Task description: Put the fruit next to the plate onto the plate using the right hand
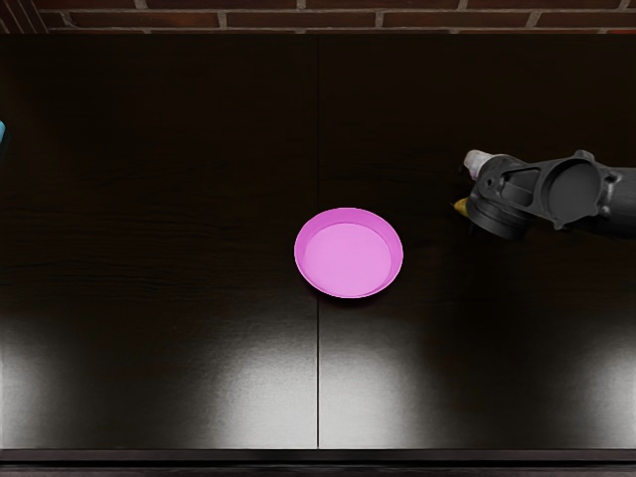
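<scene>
Head view: a dark table (149, 298) fills the picture, and a brick wall (298, 18) runs along the top. A pink plate (348, 213) sits in the middle of the table. Nothing is on it.

The right arm comes in from the right side. The right hand (487, 184) is out to the right of the plate, well apart from it. The arm covers most of the hand, so I cannot tell if the hand is open or shut, or if it has hold of anything.

A small yellow bit peeks out just under the hand. I think this is the fruit (462, 206). It is on the table, right of the plate, and it looks close to the hand or touching it. Most of it is hidden, so I cannot say what kind of fruit it is.

A bit of a blue thing (2, 131) shows at the far left edge. The left arm is not in the picture.

I think the step now is getting hold of the fruit. The job looks like it has only just begun. Next, the hand needs a firm hold on the fruit. Then it must lift it, carry it left over the rim, and set it down inside the plate.
</scene>
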Robot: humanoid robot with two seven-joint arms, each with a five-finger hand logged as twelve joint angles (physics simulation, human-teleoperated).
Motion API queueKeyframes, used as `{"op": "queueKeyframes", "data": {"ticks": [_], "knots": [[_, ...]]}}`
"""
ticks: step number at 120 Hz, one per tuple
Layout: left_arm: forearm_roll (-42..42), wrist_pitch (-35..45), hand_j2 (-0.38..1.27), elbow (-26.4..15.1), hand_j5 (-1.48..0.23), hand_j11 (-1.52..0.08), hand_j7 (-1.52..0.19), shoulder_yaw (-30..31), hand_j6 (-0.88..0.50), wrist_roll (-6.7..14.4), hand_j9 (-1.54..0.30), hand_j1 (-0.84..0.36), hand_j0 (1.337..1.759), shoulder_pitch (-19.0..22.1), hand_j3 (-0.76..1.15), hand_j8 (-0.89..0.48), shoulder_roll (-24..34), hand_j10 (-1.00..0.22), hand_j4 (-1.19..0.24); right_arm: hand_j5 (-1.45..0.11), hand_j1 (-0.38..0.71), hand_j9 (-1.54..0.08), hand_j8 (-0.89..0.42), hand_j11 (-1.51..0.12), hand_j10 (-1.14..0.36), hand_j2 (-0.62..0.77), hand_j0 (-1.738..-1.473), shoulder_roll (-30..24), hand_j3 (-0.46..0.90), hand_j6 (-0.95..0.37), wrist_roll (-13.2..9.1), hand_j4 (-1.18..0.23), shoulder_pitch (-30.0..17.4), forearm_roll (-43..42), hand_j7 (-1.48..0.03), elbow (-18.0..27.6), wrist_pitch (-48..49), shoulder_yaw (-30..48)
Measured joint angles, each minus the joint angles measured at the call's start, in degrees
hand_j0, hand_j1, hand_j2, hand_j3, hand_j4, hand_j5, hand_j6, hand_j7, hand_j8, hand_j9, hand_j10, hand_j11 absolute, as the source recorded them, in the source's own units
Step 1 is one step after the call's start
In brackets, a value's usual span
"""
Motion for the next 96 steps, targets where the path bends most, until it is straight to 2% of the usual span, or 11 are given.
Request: {"op": "queueKeyframes", "data": {"ticks": [96], "knots": [[0.0,0.0,0.00,0.0,0.00,0.00,0.00,0.0,0.00,0.0,0.00,0.35,1.658,0.0,0.00,0.00,0.0,0.00,0.00,-0.44,0.05,-0.44,-0.34,-0.44,-0.34,-0.07,-1.658,-1.6,0.00,-0.34,0.0,-0.34,-1.5,-1.1,-0.44,0.8,0.1,2.0]]}}
